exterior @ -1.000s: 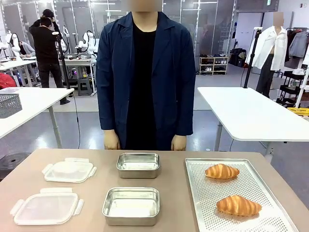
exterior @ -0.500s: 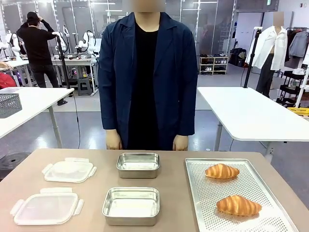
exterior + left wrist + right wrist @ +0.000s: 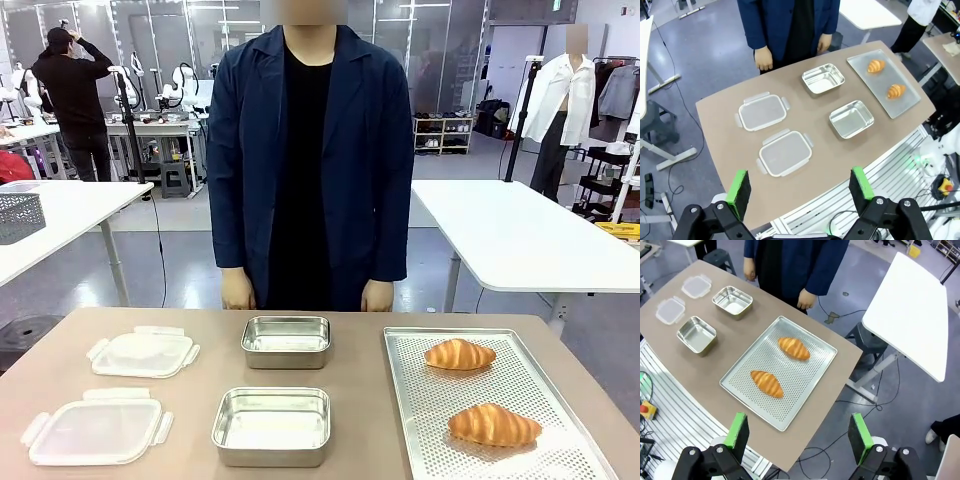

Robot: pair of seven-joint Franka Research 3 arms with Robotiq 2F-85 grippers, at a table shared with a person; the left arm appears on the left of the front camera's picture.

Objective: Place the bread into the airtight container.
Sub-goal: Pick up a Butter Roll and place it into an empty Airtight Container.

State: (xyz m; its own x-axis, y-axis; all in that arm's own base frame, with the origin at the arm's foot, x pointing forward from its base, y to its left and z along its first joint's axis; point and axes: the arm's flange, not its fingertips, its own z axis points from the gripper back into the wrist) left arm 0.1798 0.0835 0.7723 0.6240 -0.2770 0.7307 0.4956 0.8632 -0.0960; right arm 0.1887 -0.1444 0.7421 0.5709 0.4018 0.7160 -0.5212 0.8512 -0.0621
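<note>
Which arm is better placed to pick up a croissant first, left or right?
Right, most likely. The right arm's fingers hang open above the tray holding both croissants; the left arm's fingers hang open nearer the lids, farther from them.

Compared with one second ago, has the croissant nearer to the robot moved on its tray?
No. The nearer croissant lies at the same spot on the perforated tray, with the same gap to the other croissant and to the tray's right rim.

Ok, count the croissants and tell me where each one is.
2, both on the tray: the far croissant towards its back end, the near croissant closer to the robot's edge. Nothing in view could hide another.
</note>
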